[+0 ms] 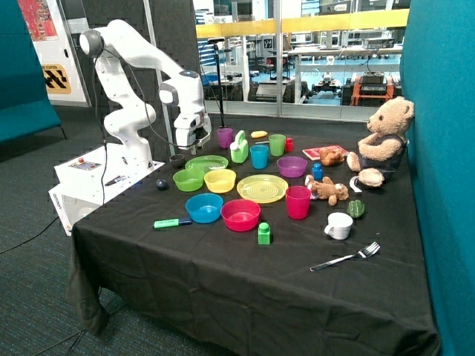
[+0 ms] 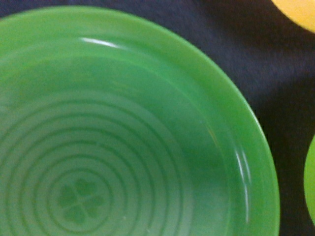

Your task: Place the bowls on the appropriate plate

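Observation:
The lime green bowl (image 1: 188, 179) and the yellow bowl (image 1: 220, 180) sit side by side on the black cloth, just in front of a green plate (image 1: 207, 163). A yellow plate (image 1: 262, 188) lies beside the yellow bowl. My gripper (image 1: 194, 143) hangs just above the green plate's near-arm edge and holds nothing that I can see. In the wrist view the green plate (image 2: 123, 137) with ringed grooves fills the picture. A sliver of the yellow bowl (image 2: 300, 12) and of the lime green bowl (image 2: 311, 182) show at its edges.
A blue bowl (image 1: 204, 208) and a red bowl (image 1: 240, 215) sit nearer the table front, a purple bowl (image 1: 292, 166) further back. Cups (image 1: 259, 156), a pink cup (image 1: 297, 202), a white mug (image 1: 339, 225), a fork (image 1: 346, 258), a green marker (image 1: 172, 222) and a teddy bear (image 1: 384, 141) stand around.

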